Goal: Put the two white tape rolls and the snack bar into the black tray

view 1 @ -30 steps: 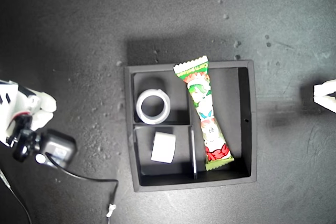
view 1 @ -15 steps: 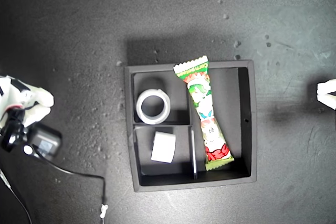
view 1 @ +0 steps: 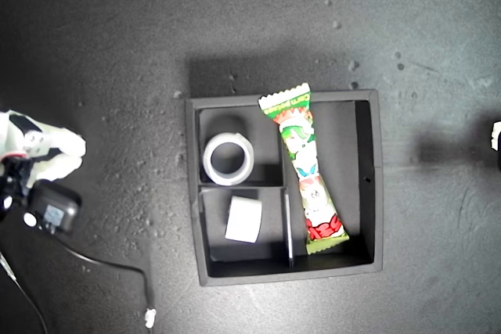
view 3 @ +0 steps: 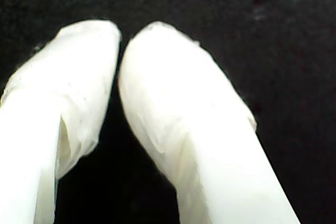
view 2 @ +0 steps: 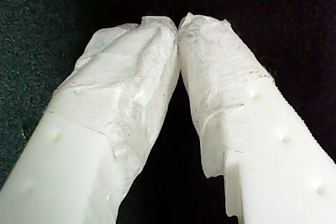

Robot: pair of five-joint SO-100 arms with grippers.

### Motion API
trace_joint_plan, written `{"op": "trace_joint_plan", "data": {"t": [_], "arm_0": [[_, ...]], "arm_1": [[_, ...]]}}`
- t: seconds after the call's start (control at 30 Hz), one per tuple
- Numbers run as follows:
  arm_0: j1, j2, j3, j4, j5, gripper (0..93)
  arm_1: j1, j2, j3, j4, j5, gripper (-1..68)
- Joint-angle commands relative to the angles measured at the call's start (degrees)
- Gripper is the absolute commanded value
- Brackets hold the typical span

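Looking down from overhead, the dark table takes up most of the scene, and the black tray sits near its middle with everything already inside. The snack bar lies slanted in the long compartment, its upper crinkled end riding up over the tray's far wall rather than lying flat. That is the one weak spot: a knock to the tray or a passing arm could catch that end and flip the bar out. The ring-shaped tape roll lies flat in one small compartment, leaning close to the divider. The second tape roll stands on its edge in the other small compartment, so a jolt could set it rolling, though the walls should hold it.

An arm sits at the exterior view's left edge, with a cable trailing across the table toward the tray; a snag there seems possible but unlikely. A sliver of another arm shows at the exterior view's right edge. Which is which I cannot tell.

My first gripper has its tips touching, holding nothing. My second gripper is likewise pressed closed and empty, over bare table.
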Motion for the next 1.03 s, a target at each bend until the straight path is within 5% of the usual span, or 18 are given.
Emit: {"op": "trace_joint_plan", "data": {"t": [0.0,0.33,0.53,1.0], "arm_0": [[0.09,4.13,2.81,2.90,-1.32,0.0],[-2.29,4.13,3.34,7.29,-4.66,0.2],[-1.93,4.13,3.34,7.82,2.20,0.2],[-1.93,4.13,3.34,7.82,1.58,0.2]], "arm_1": [[3.43,-0.26,0.70,1.32,-3.52,0.0],[2.11,-0.26,0.70,1.32,-3.60,0.0],[0.62,-0.26,0.70,1.32,-3.60,0.0],[0.26,-0.26,0.70,1.32,-3.60,0.0]]}}
